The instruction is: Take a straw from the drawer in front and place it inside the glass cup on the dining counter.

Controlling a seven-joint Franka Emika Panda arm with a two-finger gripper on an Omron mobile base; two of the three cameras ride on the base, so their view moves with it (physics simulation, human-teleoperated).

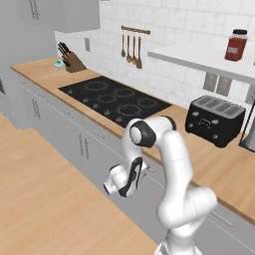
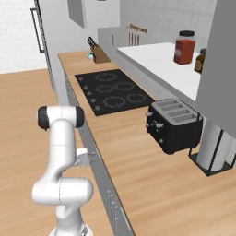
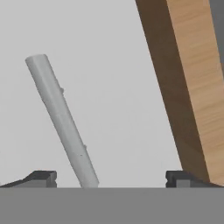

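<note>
The drawer [image 3: 109, 87] is closed; its light-grey front is right in front of the hand. Its slim bar handle [image 3: 61, 118] slants across the hand view and ends between my two fingertips. My gripper [image 3: 111, 178] is open, the fingertips [image 3: 43, 177] wide apart on either side of the handle's end and not touching it. From the base views the gripper [image 1: 145, 169] [image 2: 93, 157] is pressed up close to the drawer front [image 1: 164, 182] just under the worktop edge. The straw is hidden. The glass cup and the dining counter are out of view.
The wood worktop [image 1: 209, 164] carries a black hob [image 1: 114, 99], a black toaster [image 1: 215, 118] and a knife block [image 1: 73, 61]. A red jar [image 1: 236, 45] stands on the white shelf above. Wood floor [image 1: 45, 199] lies open behind the arm.
</note>
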